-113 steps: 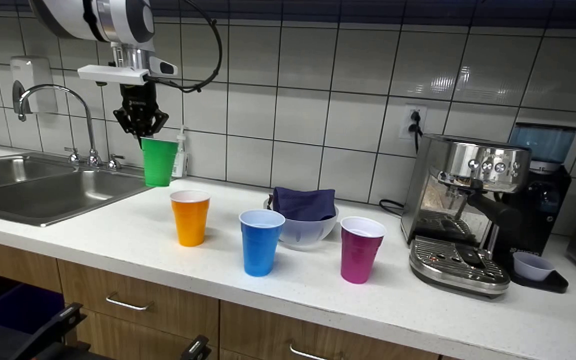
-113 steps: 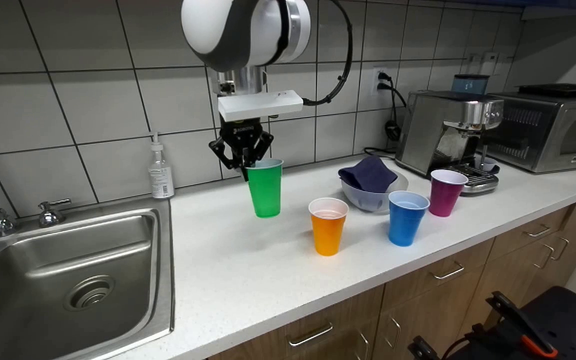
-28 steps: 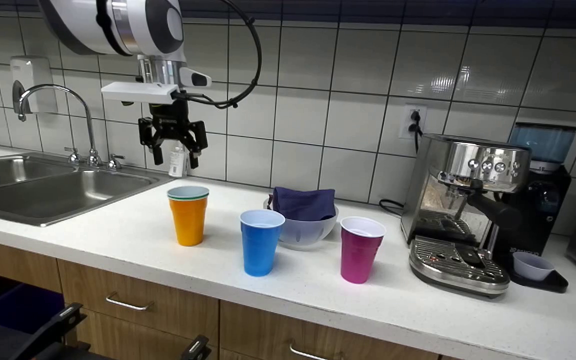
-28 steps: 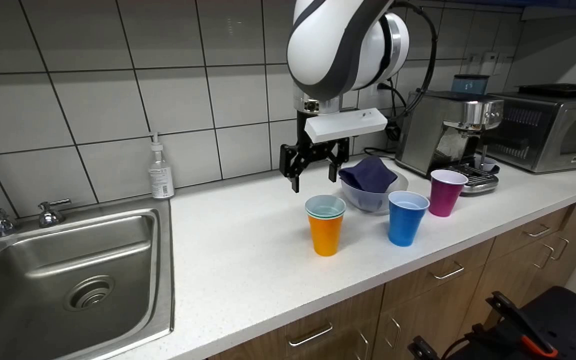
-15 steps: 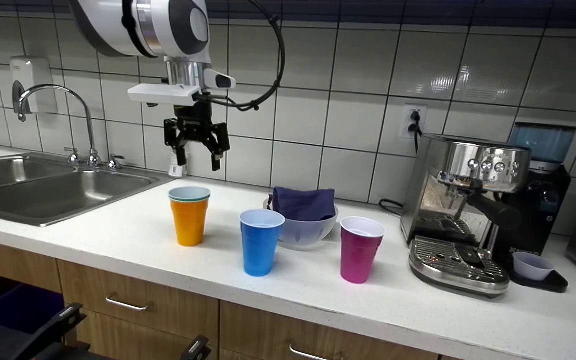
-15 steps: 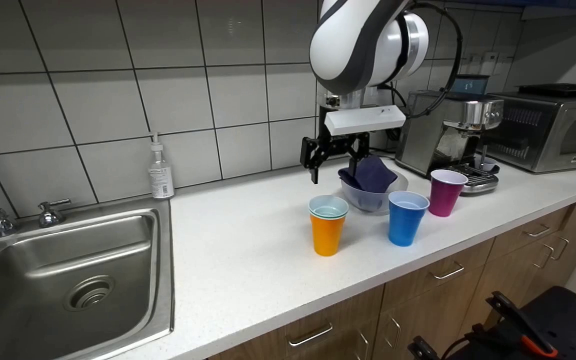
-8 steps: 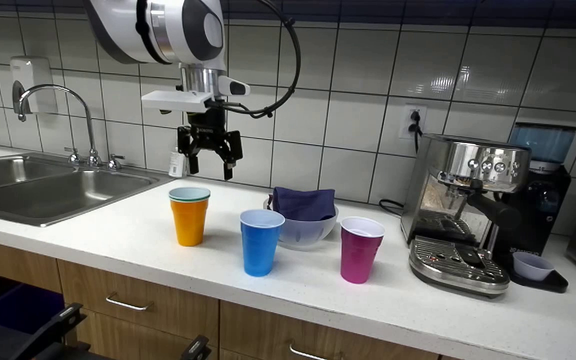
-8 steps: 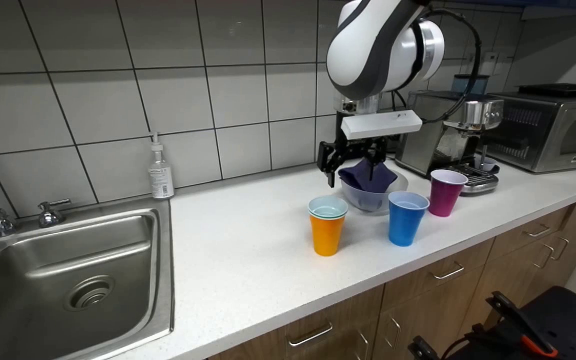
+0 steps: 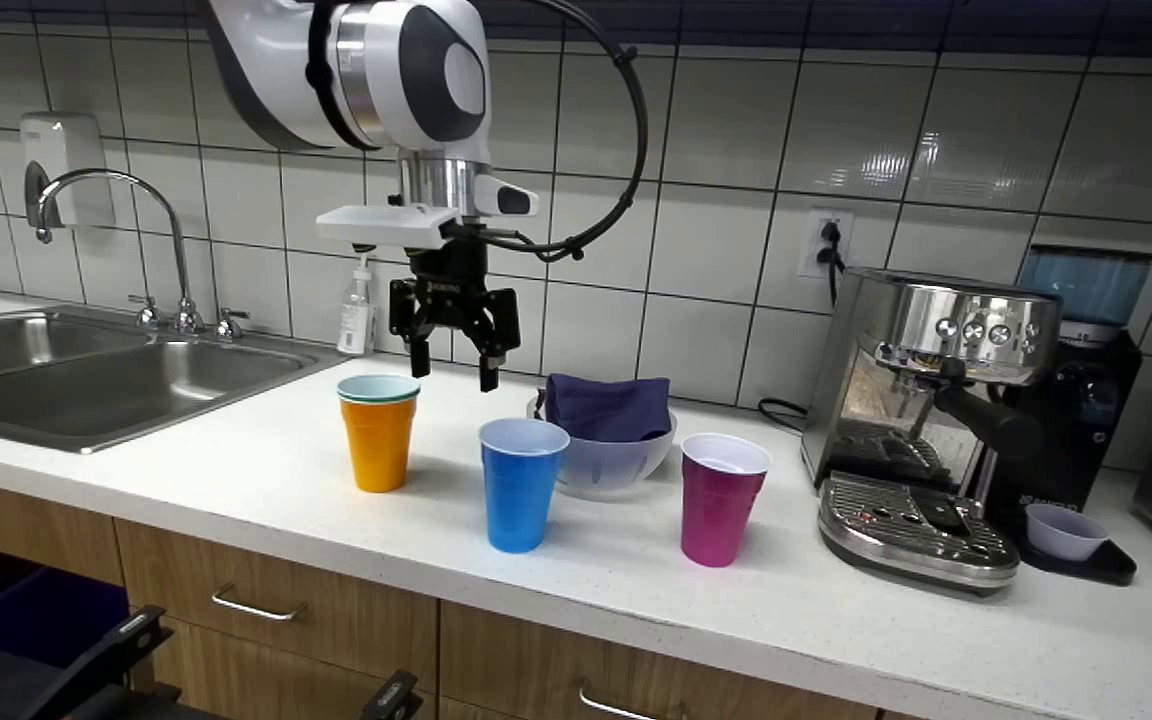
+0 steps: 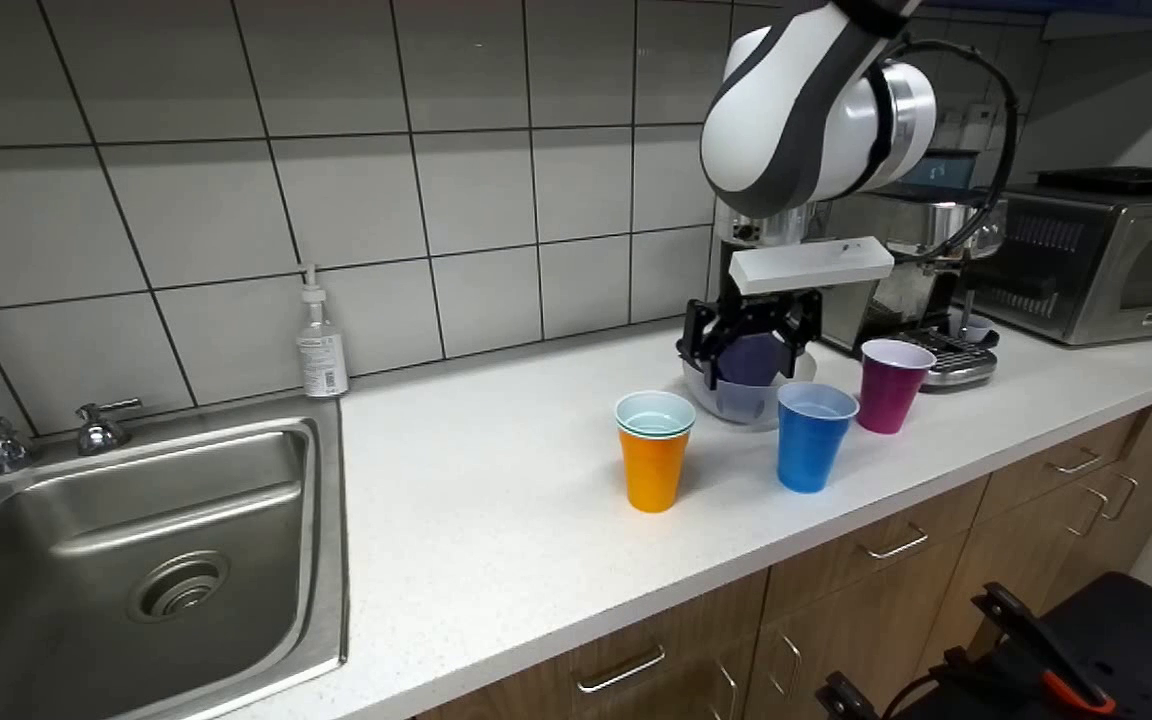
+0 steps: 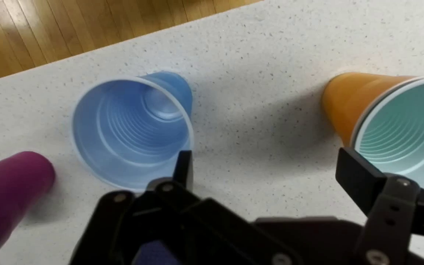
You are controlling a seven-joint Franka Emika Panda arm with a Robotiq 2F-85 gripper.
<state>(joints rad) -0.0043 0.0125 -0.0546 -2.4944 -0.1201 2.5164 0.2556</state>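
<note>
My gripper (image 9: 454, 370) stands open above the counter in both exterior views, nothing between its fingers. In the wrist view the gripper (image 11: 263, 160) has bare counter between its fingertips. The blue cup (image 11: 131, 129) lies beyond one finger, the orange cup (image 11: 348, 99) beyond the other. A green cup (image 11: 403, 129) sits nested in the orange cup, only its rim and pale inside showing. The blue cup (image 9: 518, 500) and a magenta cup (image 9: 721, 510) stand upright. Behind the blue cup is a clear bowl (image 9: 606, 465) holding a dark blue cloth (image 9: 606, 410).
A steel sink (image 10: 326, 560) with a faucet (image 9: 176, 240) lies at one end of the counter, a soap bottle (image 10: 321, 345) beside it. Toward the other end stand an espresso machine (image 9: 926, 420) and a microwave (image 10: 1126, 260). A tiled wall (image 10: 336, 200) runs behind.
The green cup, earlier held in my gripper, now rests inside the orange cup. My open gripper has since moved away from the sink toward the bowl, lowering over the last second.
</note>
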